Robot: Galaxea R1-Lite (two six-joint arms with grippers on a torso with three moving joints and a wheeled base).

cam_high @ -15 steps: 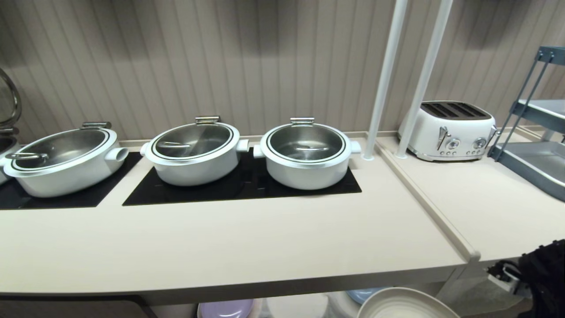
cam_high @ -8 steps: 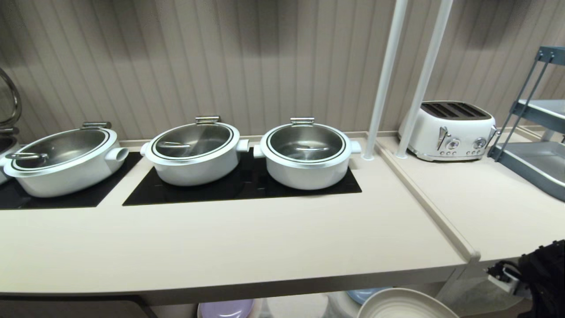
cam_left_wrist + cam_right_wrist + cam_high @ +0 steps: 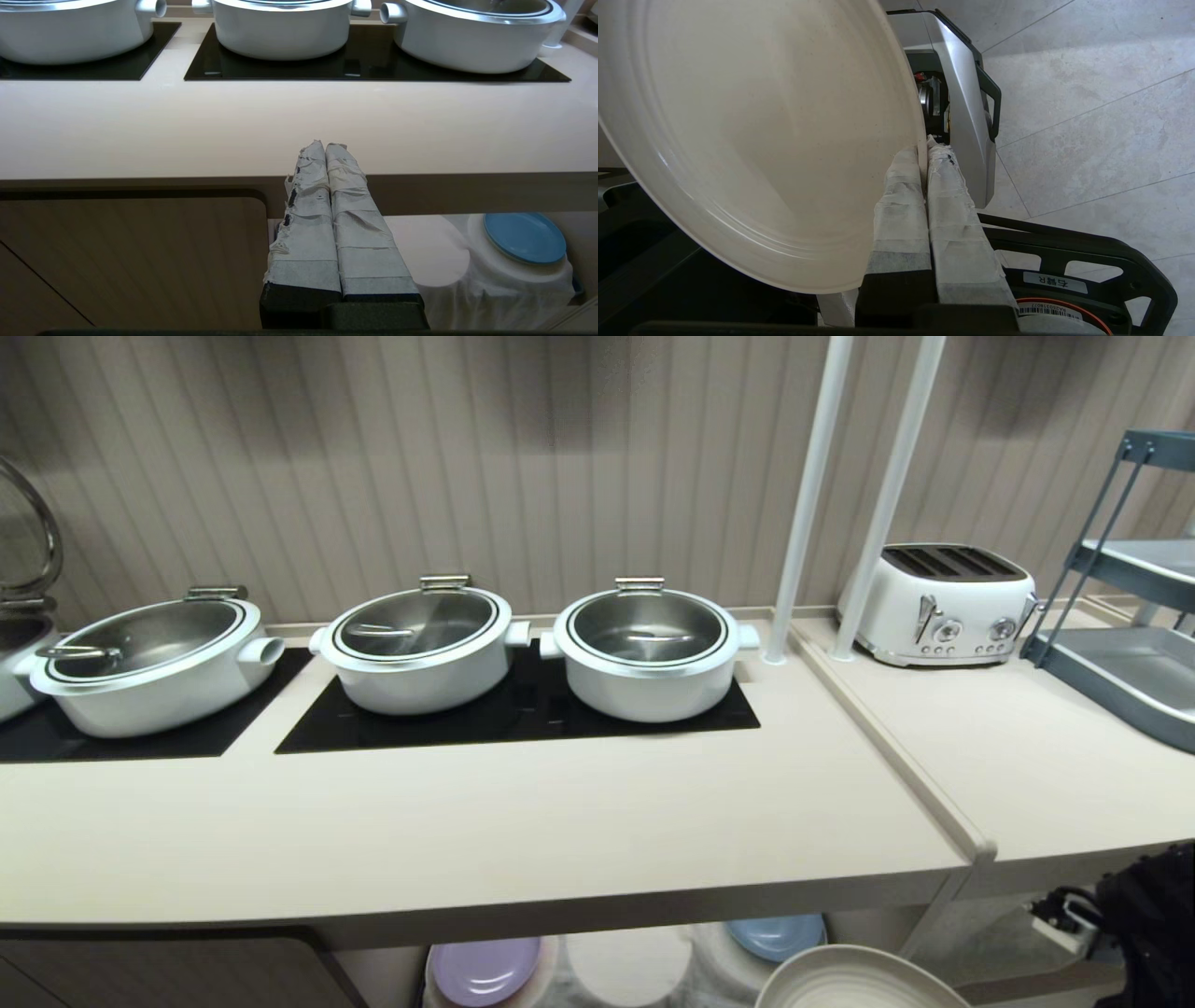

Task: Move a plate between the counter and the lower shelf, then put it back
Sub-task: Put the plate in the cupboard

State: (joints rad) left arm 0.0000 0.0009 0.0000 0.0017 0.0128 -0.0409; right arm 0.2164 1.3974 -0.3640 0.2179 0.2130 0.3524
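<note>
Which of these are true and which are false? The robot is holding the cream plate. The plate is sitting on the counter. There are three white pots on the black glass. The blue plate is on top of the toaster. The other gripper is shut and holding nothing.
1. The right gripper holds the cream plate by its rim. True.
2. The plate sits on the counter. False: it is held in the air, low in front of the counter's edge.
3. Three white pots stand on black glass. True.
4. The blue plate is on the toaster. False: it lies on a white cloth hump on the lower shelf.
5. The left gripper is shut and empty. True.
</note>
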